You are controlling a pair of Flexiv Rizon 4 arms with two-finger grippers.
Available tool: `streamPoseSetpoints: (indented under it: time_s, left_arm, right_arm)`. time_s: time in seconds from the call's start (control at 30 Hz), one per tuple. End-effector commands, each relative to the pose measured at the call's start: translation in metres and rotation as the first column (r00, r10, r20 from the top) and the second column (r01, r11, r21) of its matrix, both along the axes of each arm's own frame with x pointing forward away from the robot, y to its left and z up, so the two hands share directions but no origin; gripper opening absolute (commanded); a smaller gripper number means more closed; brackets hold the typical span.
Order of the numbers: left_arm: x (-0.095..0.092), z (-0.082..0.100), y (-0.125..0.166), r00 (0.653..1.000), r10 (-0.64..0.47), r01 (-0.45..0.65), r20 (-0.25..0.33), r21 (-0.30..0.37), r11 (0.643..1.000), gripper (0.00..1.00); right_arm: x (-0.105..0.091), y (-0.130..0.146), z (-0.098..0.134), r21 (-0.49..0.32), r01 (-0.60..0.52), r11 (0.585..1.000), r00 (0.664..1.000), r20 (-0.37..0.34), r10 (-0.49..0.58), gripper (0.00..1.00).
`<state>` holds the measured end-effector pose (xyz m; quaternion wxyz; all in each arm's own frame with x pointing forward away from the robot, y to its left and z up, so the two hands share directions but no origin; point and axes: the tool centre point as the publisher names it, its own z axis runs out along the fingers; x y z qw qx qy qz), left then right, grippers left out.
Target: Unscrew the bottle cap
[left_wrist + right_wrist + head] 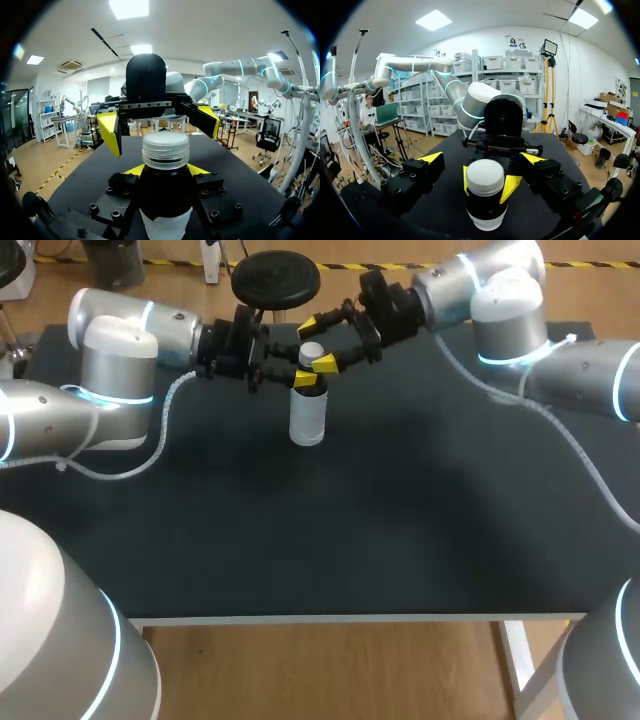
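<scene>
On dark table (400,520), left end effector (306,380) clamping bottle (307,420), right end effector (318,342) wide open

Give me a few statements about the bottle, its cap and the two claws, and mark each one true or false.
1. The bottle stands upright on the table. True.
2. The left claw is shut on the bottle below its cap. True.
3. The right claw is clamped on the cap. False: its fingers stand open on either side of the cap, apart from it.
4. The cap lies on the table beside the bottle. False: it sits on the bottle.
</scene>
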<state>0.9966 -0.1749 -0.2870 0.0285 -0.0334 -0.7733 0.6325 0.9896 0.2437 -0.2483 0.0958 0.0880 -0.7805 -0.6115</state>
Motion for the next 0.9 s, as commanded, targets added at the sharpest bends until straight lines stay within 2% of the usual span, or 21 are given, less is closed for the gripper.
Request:
streamPoseSetpoints:
  time_s: [0.03,0.4,0.53,0.9]
  left_arm:
    - [0.0005,0.0,0.0003,1.0,-0.003,0.003,-0.001,0.0,1.0,0.0]
    - [0.0005,0.0,0.0003,1.0,-0.003,0.003,-0.001,0.0,1.0,0.0]
    - [0.0005,0.0,0.0003,1.0,-0.003,0.003,-0.001,0.0,1.0,0.0]
    - [0.0005,0.0,0.0003,1.0,-0.003,0.003,-0.001,0.0,1.0,0.0]
  right_arm:
    - [-0.0032,0.0003,0.0,0.003,0.044,0.999,0.999,0.008,-0.044,1.0]
    - [-0.001,0.002,-0.0044,0.002,0.03,1.0,0.999,-0.014,-0.03,1.0]
    - [0.0033,-0.0001,-0.0096,0.012,0.05,0.999,0.998,-0.05,-0.049,1.0]
    - [0.0045,-0.0002,-0.0077,0.019,0.051,0.999,0.998,-0.039,-0.05,1.0]
